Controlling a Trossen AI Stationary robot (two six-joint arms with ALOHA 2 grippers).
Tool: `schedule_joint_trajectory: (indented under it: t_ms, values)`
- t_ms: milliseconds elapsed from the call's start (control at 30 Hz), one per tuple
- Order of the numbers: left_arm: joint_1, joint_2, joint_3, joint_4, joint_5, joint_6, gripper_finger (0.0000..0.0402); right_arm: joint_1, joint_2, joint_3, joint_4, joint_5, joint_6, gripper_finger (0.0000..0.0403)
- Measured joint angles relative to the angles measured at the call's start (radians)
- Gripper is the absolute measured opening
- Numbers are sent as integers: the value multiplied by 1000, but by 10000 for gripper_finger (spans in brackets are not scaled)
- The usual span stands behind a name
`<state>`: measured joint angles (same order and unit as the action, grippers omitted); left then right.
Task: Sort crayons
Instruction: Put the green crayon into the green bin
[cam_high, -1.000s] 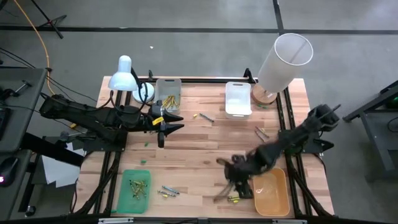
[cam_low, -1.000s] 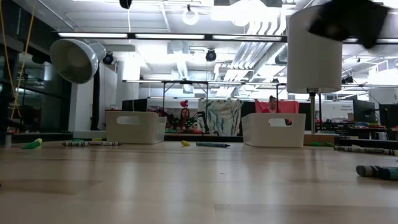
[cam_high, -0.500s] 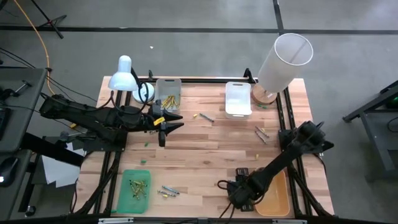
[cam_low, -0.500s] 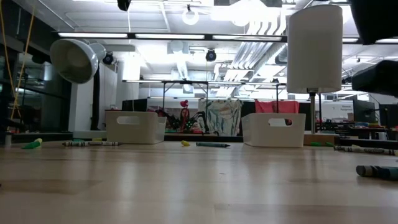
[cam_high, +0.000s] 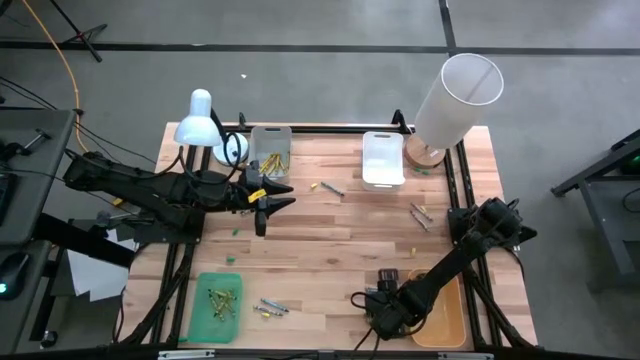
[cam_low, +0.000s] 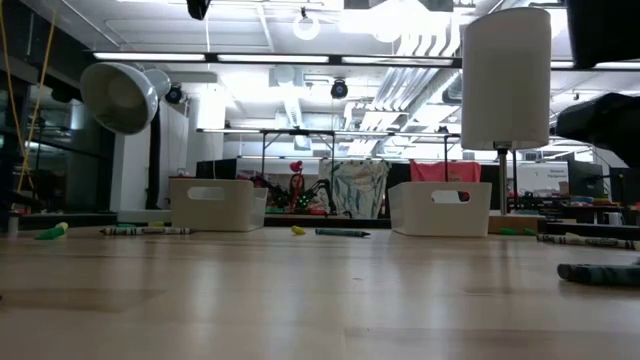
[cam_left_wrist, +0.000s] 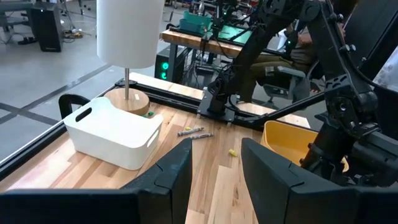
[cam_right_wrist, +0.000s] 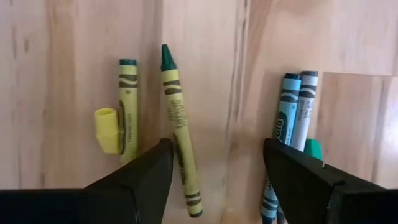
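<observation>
Crayons (cam_right_wrist: 177, 134) with unreadable wrapper print between parted right hand (cam_right_wrist: 217, 180) fingers; left hand (cam_left_wrist: 214, 174) parted, idle.

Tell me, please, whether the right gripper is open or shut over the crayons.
Open. The right gripper has its fingers spread wide above the table, one green crayon lying between them, not yet gripped.

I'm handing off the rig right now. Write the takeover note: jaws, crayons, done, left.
Right gripper: jaws open, empty, low over loose crayons near the orange tray; an olive-green crayon lies between them.
Left gripper: jaws open, empty, waiting beside the grey bin.
Done: some crayons lie in the green tray and the grey bin.
Left: the olive-green crayon, its neighbours, the pair beside the green tray, strays near the white bin. The orange tray looks empty.
</observation>
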<state>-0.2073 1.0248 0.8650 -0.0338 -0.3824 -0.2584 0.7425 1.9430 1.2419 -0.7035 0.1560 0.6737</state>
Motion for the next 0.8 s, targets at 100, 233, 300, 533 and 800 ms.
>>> schedule_joint_trajectory:
  t_ms: [100,233,300,533,800]
  values:
    - [0,0,0,0,0,0,127,-1,0,0,-4,13,0,229]
    - [0,0,0,0,-14,0,127,-1,0,0,-4,20,0,185]
    - [0,0,0,0,-26,0,127,-1,1,0,-5,26,0,158]
    - [0,0,0,0,-33,0,127,-3,2,0,-6,18,0,72]
    - [0,0,0,0,-33,0,127,-15,0,0,15,-26,0,10]
